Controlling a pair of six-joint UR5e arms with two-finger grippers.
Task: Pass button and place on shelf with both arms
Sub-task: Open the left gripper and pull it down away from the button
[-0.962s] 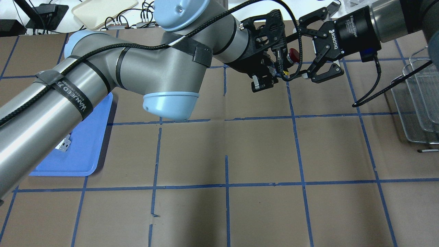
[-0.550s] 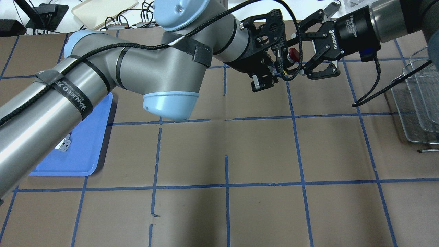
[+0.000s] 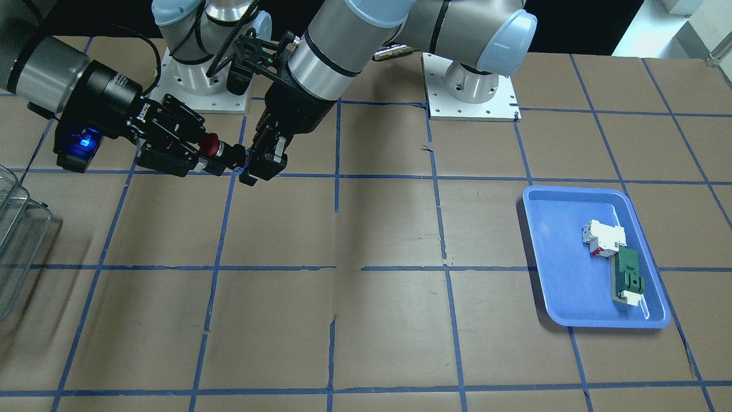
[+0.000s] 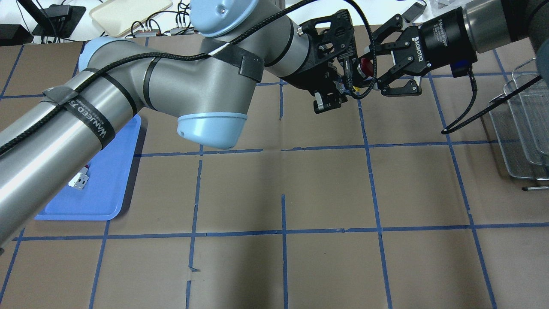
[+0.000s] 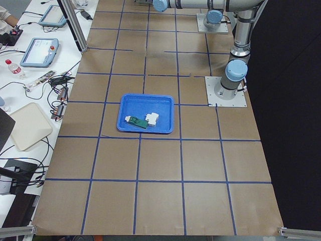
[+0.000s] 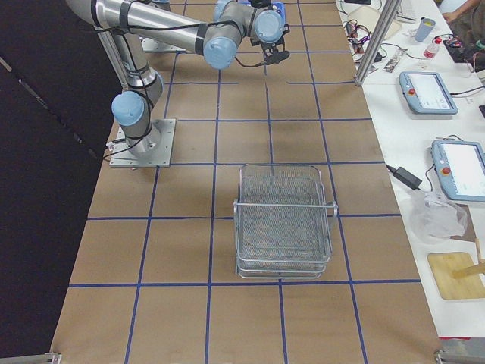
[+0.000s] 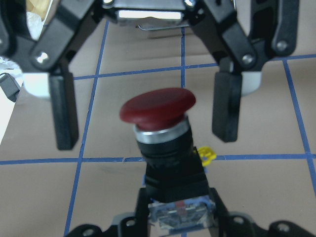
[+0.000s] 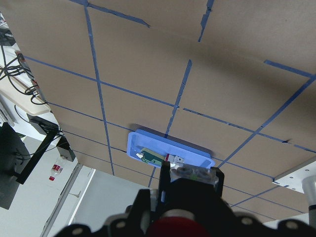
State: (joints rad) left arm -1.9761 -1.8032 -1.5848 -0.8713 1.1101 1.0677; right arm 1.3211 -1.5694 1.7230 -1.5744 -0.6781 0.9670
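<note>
**Mid-air hand-over: receiving fingers set about the cap, grasp not yet made**

In the upper right of the overhead view, the left gripper (image 4: 341,89) is clenched on the clear rear block of the button (image 4: 365,66). It holds the button above the table with the red cap turned toward the right gripper (image 4: 374,68). The left wrist view shows the right gripper's fingers (image 7: 65,113) spread, one on each side of the cap, with a gap on both sides.

The step in hand, as I read it, is the pass itself: the receiver is in position but has not gripped. The next move calls for the right fingers to close squarely on the cap or the black body. Only then should the left gripper let go, since releasing too soon would drop the part. The shelf (image 4: 514,146) stands at the right edge of the overhead view, well apart from both grippers, awaiting the placement.
</note>
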